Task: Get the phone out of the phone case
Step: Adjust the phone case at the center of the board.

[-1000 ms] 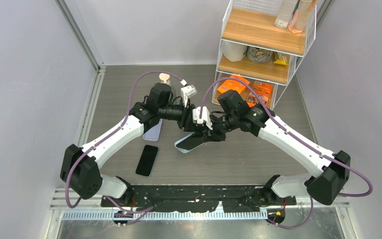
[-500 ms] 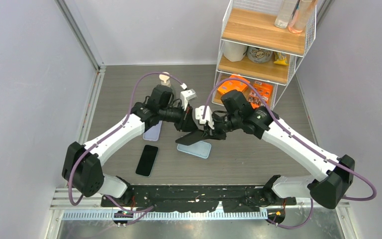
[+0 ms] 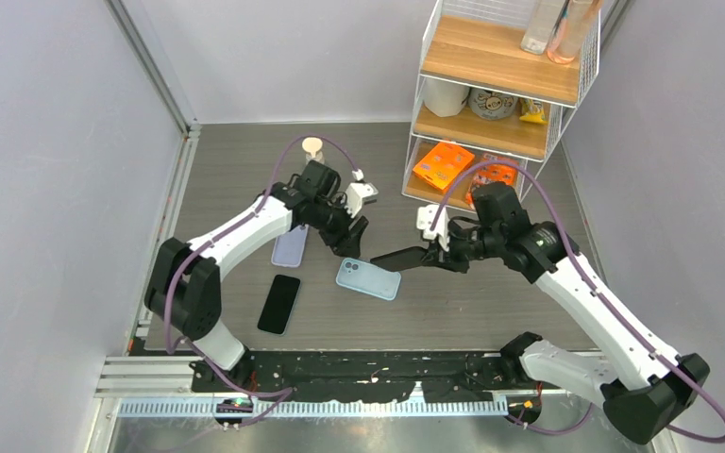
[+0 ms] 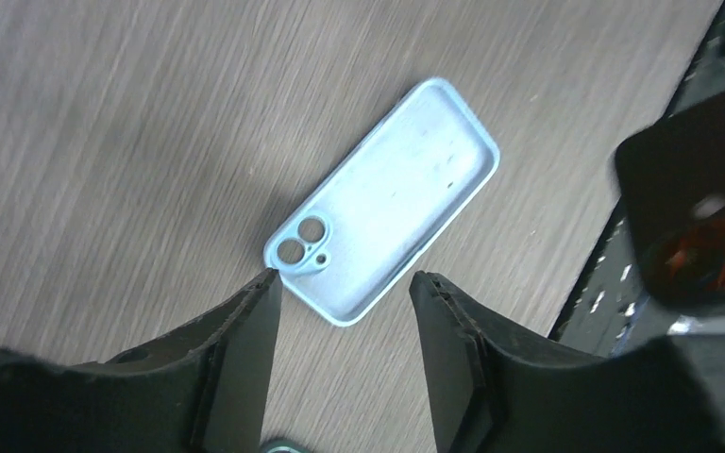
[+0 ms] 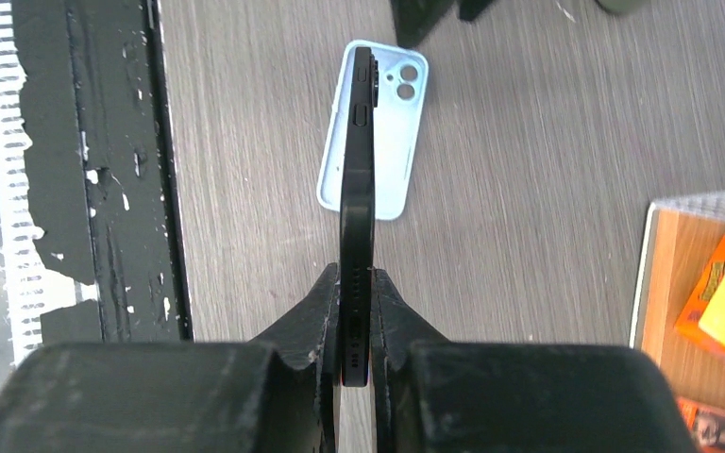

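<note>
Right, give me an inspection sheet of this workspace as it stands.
Surface: grey wood-grain table.
Job's things: black phone out of the light blue case, which lies flat on the table.
Clutter: second phone and pale case at the left.
End effectors: left end effector open over the case; right end effector shut on the phone.
Cables: purple cables looped along both arms.
Surroundings: wire shelf rack, back right.

Phones and cases on the table, counted.
There were two black phones, the held phone [image 3: 398,257] and the lying phone [image 3: 278,304]; two cases, the light-blue case [image 3: 368,278] and the pale case [image 3: 290,245]; two orange boxes [image 3: 443,165].
</note>
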Controlling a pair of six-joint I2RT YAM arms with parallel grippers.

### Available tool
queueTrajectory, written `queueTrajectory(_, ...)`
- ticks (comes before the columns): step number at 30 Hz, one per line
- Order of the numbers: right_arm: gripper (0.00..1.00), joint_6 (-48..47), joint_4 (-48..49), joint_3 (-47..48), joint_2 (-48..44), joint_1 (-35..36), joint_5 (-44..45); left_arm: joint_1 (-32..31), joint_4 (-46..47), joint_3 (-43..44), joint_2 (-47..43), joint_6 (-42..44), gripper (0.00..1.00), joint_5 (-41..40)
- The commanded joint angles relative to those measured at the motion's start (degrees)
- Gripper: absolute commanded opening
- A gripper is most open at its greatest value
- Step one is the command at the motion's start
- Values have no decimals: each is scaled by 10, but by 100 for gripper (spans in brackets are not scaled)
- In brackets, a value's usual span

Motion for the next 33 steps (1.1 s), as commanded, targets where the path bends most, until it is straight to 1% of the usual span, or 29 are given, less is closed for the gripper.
queueTrajectory(1,5,-9,13,-21,-47,-48,-35,-22,-71,16,13,61,59,-85)
queueTrajectory(4,5,-6,14,-42,-69,-71,-41,-54,-77,15,26,73,61,-152)
queueTrajectory(8,5,0,15,-59,-87,-97,-50,-80,-112,44,62,82,61,-190)
queueTrajectory(11,5,1,14,-67,-102,-110,-49,-99,-120,42,71,98,60,-191)
queueTrajectory(17,5,1,14,-73,-112,-131,-57,-154,-120,18,77,136,59,-201)
queueTrajectory(22,5,1,8,-75,-119,-141,-59,-176,-124,19,97,154,58,-194)
queueTrajectory(27,5,-4,-1,-81,-131,-152,-58,-198,-116,18,124,164,56,-205)
queueTrajectory(33,5,-22,-26,-87,-146,-165,-42,-203,-109,18,148,171,51,-204)
